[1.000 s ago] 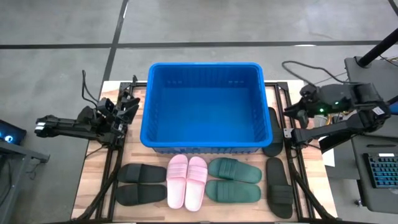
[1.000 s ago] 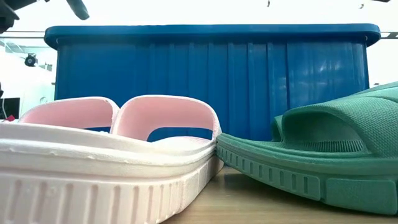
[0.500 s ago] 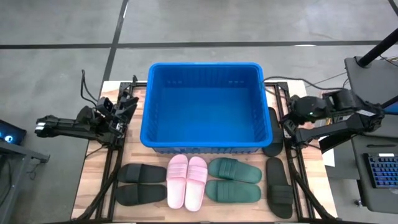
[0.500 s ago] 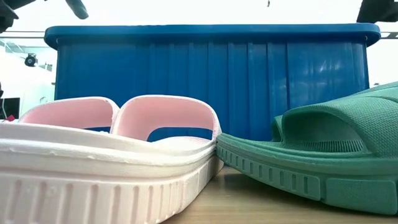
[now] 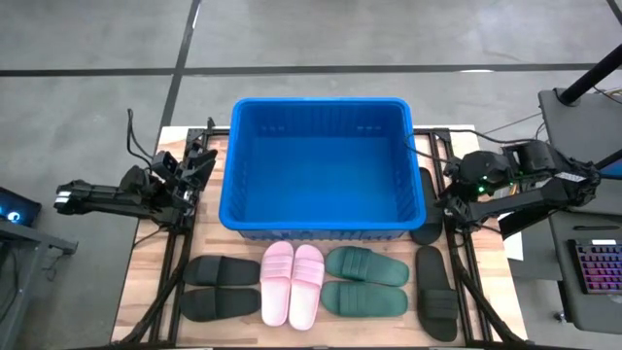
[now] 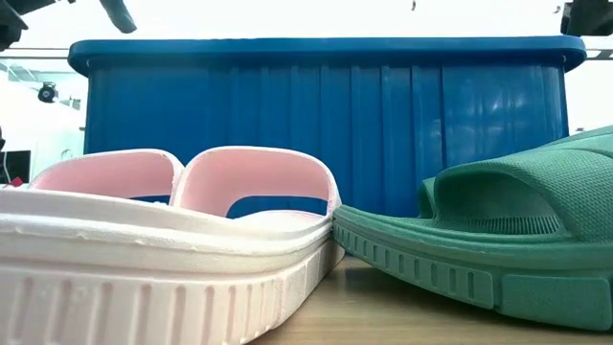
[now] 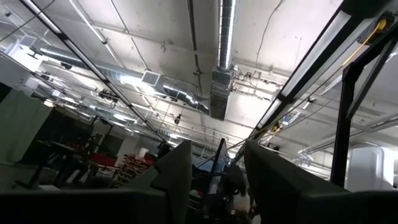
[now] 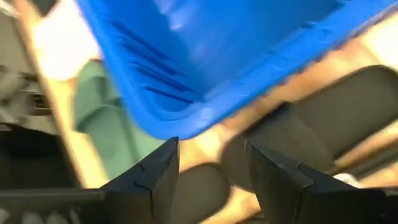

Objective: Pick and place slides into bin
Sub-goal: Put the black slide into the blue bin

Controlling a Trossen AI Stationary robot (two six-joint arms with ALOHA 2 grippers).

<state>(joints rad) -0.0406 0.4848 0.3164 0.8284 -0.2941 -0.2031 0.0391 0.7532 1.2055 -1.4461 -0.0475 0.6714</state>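
Note:
The blue bin (image 5: pixel 316 165) stands on the table's far middle. In a row before it lie a black pair of slides (image 5: pixel 222 287), a pink pair (image 5: pixel 292 282) and a green pair (image 5: pixel 364 280). A single black slide (image 5: pixel 435 292) lies at the near right. Another black slide (image 5: pixel 425 204) lies along the bin's right wall. My right gripper (image 8: pixel 211 168) hangs open above that slide and the bin's near right corner (image 8: pixel 180 124), tipped downward, touching nothing. My left gripper (image 7: pixel 217 180) stands open left of the bin, pointing up at the ceiling, with nothing between its fingers.
The table's wooden top (image 5: pixel 146 292) shows between the slides and its near edge. Dark frame rails (image 5: pixel 175 262) run along both sides of the table. In the low view the pink slide (image 6: pixel 172 240) and the green slide (image 6: pixel 498 240) stand before the bin's near wall (image 6: pixel 326 125).
My right gripper has come down and tipped downward, moving toward the table's near edge over the black slide beside the bin's right wall. The slides and the bin have not moved.

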